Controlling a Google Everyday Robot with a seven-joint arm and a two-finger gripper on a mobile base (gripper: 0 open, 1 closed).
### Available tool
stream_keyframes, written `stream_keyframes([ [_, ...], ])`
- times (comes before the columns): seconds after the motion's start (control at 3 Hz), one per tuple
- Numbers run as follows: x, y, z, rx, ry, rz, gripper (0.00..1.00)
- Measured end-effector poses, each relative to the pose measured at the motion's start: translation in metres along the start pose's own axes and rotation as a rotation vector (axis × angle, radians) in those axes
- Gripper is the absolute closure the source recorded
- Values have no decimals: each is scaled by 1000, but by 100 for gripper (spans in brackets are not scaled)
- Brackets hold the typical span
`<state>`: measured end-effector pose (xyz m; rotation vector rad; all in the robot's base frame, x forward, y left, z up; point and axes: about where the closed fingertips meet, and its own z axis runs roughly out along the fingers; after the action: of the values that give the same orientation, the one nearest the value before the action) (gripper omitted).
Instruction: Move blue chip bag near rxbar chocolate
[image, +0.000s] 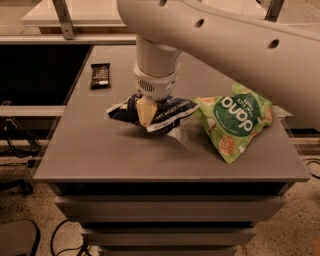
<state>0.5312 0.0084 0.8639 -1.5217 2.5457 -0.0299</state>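
Two jaws of the gripper (149, 116) pinch the blue chip bag (170, 111) at its crumpled middle; only the near finger (145, 110) shows. The bag hangs directly under the jaws, apparently just clear of the table (100, 155). Slick foil may slip from so narrow a pinch in transit. The green bag (235, 120), close beside the jaws, could be dragged along. The rxbar chocolate (100, 75), well beyond the jaws on the opposite side, could be knocked by an overshoot.
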Motion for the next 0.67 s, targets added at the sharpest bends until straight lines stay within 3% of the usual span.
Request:
stream_keyframes([
  [0.33, -11, -10, -37, 57, -74, -37, 100],
  [0.67, -11, -10, -37, 57, -74, -37, 100],
])
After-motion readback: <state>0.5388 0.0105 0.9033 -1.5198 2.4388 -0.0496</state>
